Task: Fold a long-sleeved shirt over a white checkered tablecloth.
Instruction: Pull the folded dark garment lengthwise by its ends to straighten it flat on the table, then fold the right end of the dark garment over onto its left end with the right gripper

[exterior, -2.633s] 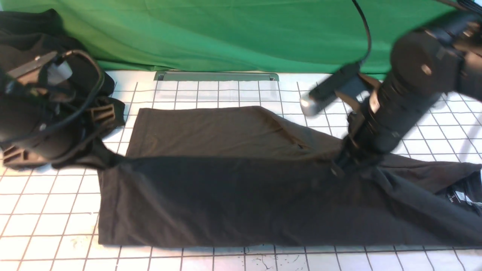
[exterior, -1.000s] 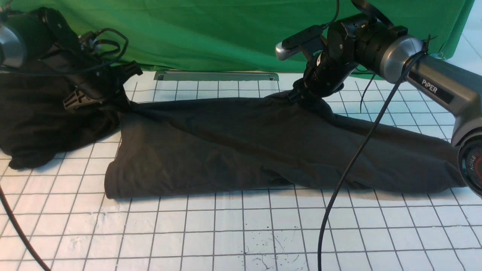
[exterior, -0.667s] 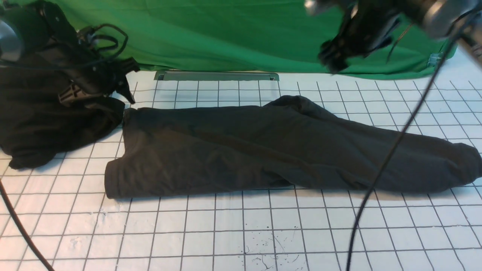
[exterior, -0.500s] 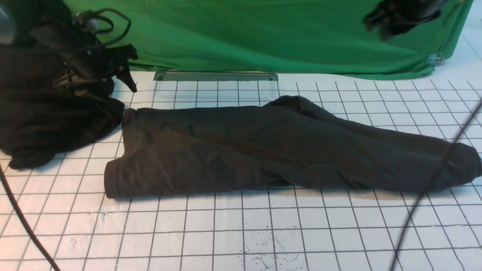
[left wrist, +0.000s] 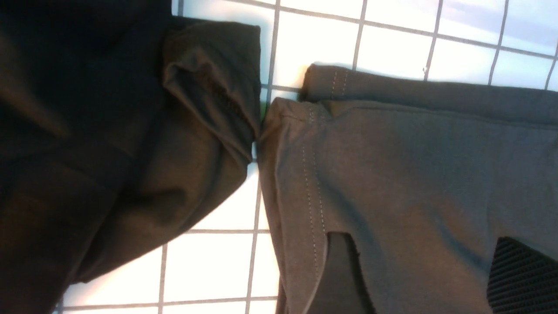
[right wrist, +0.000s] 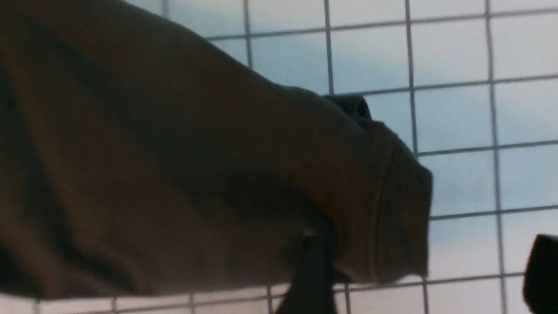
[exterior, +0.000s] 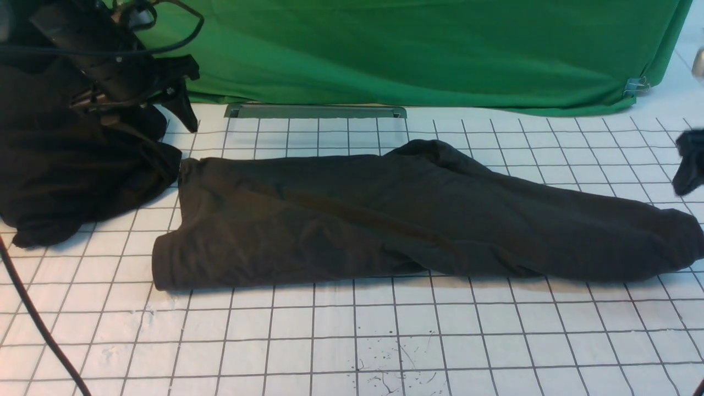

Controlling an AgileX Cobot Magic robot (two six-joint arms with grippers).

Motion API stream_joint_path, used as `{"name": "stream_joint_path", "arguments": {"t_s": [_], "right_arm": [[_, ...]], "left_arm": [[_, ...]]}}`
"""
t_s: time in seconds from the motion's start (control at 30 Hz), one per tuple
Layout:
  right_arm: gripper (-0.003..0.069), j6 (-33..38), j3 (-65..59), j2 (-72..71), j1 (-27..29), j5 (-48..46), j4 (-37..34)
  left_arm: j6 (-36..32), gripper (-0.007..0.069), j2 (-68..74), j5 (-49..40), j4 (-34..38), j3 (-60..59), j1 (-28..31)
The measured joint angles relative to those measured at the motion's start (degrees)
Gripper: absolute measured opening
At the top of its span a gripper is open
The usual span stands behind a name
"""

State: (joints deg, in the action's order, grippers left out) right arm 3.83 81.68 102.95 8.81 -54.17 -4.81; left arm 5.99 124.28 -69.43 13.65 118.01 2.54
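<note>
Front view: the white checkered tablecloth (exterior: 352,330) covers the worktop, with a green fabric sheet (exterior: 385,49) draped beyond both tools; the long-sleeved shirt (exterior: 385,220) lies on the cloth as one long, narrow band running from under the left tool (left wrist: 425,261) across to beneath the right tool (right wrist: 427,261). A black garment heap (exterior: 66,170) sits under and beside the left tool, its edge touching the shirt's stitched hem corner (left wrist: 305,109).

Both tools hang above the fabric with fingers apart, holding nothing; the right one shows only as a blur at the frame's edge in the front view.

The lengthwise fold looks laid, so an end-to-end fold is likely next; to do it well, each tool should pinch every layer at its own end's corners, lift only enough to clear, and lay edge on edge without dragging.

By the left tool there is little margin, since the heap could be caught with the hem; the right tool's ribbed end (right wrist: 401,209) lies free on bare grid; open cloth lies on the robot's side of the shirt.
</note>
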Motion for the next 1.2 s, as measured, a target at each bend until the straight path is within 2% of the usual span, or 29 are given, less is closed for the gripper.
{"name": "stream_joint_path", "arguments": {"t_s": [0.07,0.2,0.37,0.47,0.53,0.63,0.67,0.7,0.83,0.9,1.03,1.13,1.2], "right_arm": [[0.0636,0.0,-2.1,2.3,0.6,3.9,-0.2],[0.0634,0.0,-3.3,7.8,0.8,9.0,-0.4],[0.058,0.1,-3.0,13.4,0.9,11.3,-0.9],[0.0482,0.3,-2.9,13.7,0.9,11.5,-1.8],[0.0356,0.5,-2.9,13.7,0.9,11.5,-2.3],[0.0119,2.0,-2.5,13.7,0.8,10.3,-3.8],[0.0064,2.2,-2.1,13.7,0.7,9.5,-3.9],[0.0046,2.5,-1.6,13.7,0.7,8.6,-3.9],[0.0029,3.1,0.8,12.4,2.3,4.6,-3.6],[0.0029,3.5,2.7,9.6,5.1,2.3,-3.0],[0.0029,4.2,3.2,8.3,7.4,0.8,-2.3],[0.0029,4.4,3.2,8.3,8.4,-0.5,-1.9],[0.0029,4.5,3.2,8.4,8.5,-0.8,-1.6]], "left_arm": [[0.0,0.04,0.0,0.0,0.2,0.0,0.0],[-0.1,0.0382,0.0,0.0,0.2,0.0,0.0],[-0.3,0.0361,0.0,0.0,0.6,0.0,0.0],[-0.5,0.0358,-0.1,0.0,3.7,0.0,0.0],[-0.7,0.0357,-0.5,-0.1,5.1,0.0,0.0],[-1.8,0.0353,-2.2,-0.1,6.3,0.0,0.0],[-2.2,0.0347,-3.7,0.0,7.3,-0.3,0.0],[-2.7,0.0342,-4.5,0.1,7.9,-0.8,0.0],[-5.2,0.0308,-10.4,0.2,11.3,-6.0,-0.3],[-6.6,0.0269,-16.4,0.2,11.5,-15.1,-2.3],[-7.1,0.0245,-19.3,0.1,10.7,-23.4,-5.7],[-7.3,0.0244,-19.2,3.2,10.4,-27.7,-8.7],[-7.3,0.0249,-17.4,8.9,10.2,-29.3,-11.8]]}}
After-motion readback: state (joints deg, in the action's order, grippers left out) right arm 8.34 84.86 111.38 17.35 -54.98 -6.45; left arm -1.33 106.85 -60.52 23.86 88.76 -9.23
